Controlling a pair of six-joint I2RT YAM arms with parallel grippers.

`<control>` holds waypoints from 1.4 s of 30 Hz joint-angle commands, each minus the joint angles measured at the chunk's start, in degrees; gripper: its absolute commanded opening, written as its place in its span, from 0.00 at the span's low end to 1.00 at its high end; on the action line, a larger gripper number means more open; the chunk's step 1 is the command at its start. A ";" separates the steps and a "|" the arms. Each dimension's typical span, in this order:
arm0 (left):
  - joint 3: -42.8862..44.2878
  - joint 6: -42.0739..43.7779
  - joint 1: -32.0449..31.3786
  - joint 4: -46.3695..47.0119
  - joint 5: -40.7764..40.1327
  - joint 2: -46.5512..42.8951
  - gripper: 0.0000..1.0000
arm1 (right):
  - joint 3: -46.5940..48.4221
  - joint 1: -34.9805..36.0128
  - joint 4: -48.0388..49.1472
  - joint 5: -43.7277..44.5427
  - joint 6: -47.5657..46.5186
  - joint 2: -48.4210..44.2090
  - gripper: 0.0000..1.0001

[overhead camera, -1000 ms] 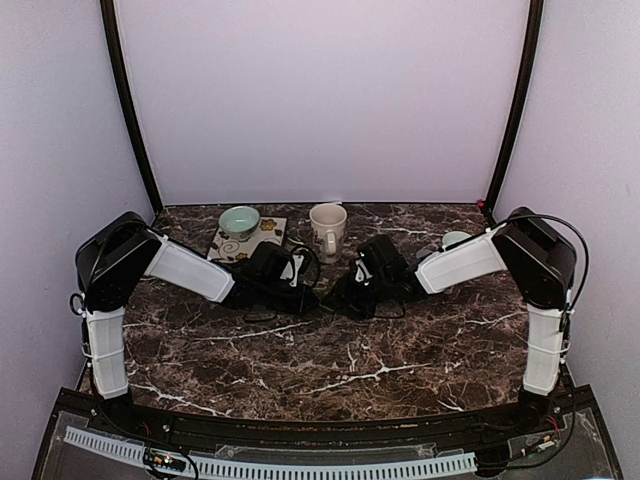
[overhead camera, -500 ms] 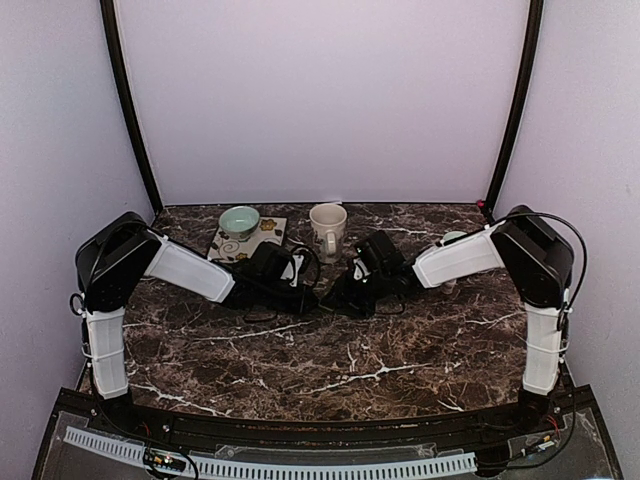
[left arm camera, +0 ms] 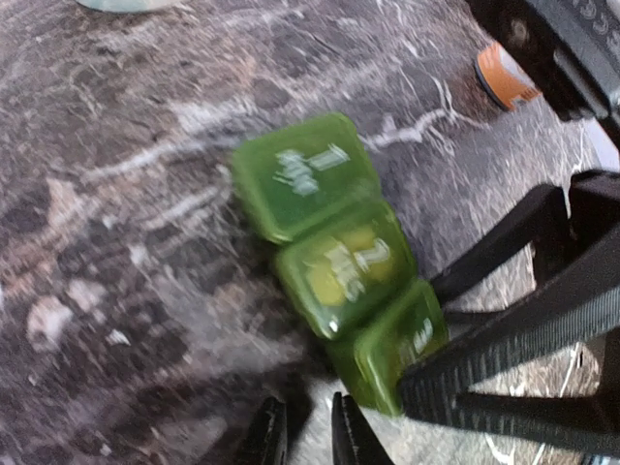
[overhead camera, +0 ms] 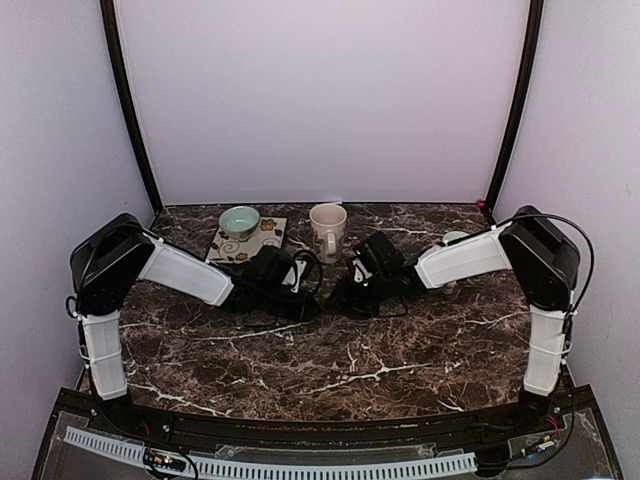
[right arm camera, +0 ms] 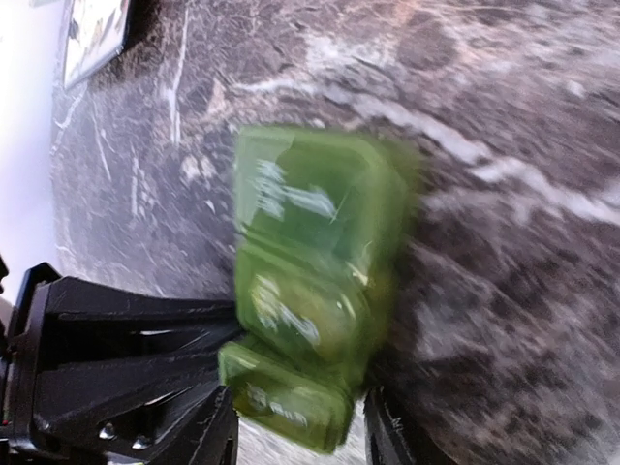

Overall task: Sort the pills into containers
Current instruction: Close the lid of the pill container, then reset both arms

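From the top view I see my left gripper (overhead camera: 310, 302) and right gripper (overhead camera: 342, 298) meeting tip to tip mid-table (overhead camera: 400, 350), in front of the mug (overhead camera: 327, 228) and the bowl (overhead camera: 240, 220); whatever lies under them is hidden.

The left wrist view shows it: the green pill box (left arm camera: 334, 257) lies flat on the marble. My left fingers (left arm camera: 351, 436) sit nearly together just short of its end, and I can't tell whether they pinch anything.

The right wrist view is blurred. My right fingers (right arm camera: 218, 431) are spread to either side of the box's end compartment, and I can't tell whether they are clamped on it or loose.

white links (overhead camera: 185, 273), black joints (overhead camera: 105, 262), black left gripper (left arm camera: 302, 428), looping black cable (overhead camera: 583, 250)
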 commanded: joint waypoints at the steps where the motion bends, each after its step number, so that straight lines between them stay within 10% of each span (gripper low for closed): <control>1: -3.51 -0.38 -1.81 -12.26 0.60 -0.85 0.20 | -3.57 0.32 -9.18 7.23 -5.41 -2.82 0.47; 18: -5.73 -0.95 -1.73 -19.43 -11.82 -10.86 0.41 | -9.09 1.23 -12.13 20.97 -16.23 -15.97 0.47; 33: -9.60 1.71 0.58 -19.97 -38.77 -33.68 0.67 | -9.54 3.47 -10.58 41.77 -25.43 -32.08 0.50; 42: -12.14 10.05 2.66 -11.19 -48.21 -43.86 0.74 | -7.75 3.35 -13.35 57.13 -27.04 -39.63 0.74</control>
